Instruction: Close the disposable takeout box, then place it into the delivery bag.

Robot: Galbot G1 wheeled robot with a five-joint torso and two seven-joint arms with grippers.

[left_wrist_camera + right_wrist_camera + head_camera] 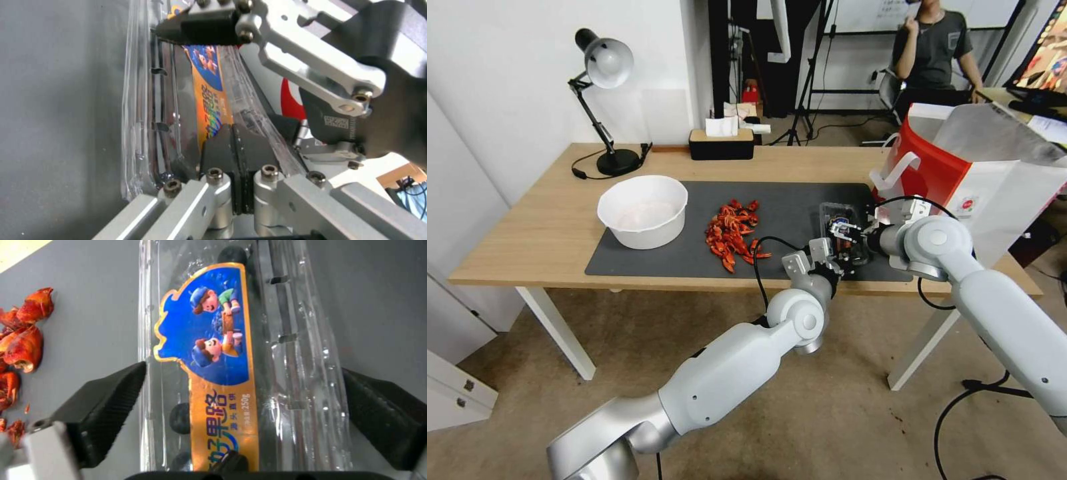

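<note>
On the dark mat (694, 257), the disposable takeout box (844, 230) lies closed beside the delivery bag (960, 173). Right gripper (242, 413) straddles it, fingers (106, 403) spread at both long edges; left gripper (238, 166) has fingers clenched at its near end. Red crayfish shells (734, 233) lie left of it.

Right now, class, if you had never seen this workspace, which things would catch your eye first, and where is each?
Both hands meet at the clear takeout box on the dark mat's right end: the right hand straddles its blue-and-gold label, and the left hand is pinched shut at its edge. A heap of red crayfish shells lies mid-mat, with a round white bowl to its left. The red-and-white delivery bag stands open at the table's right end.
</note>
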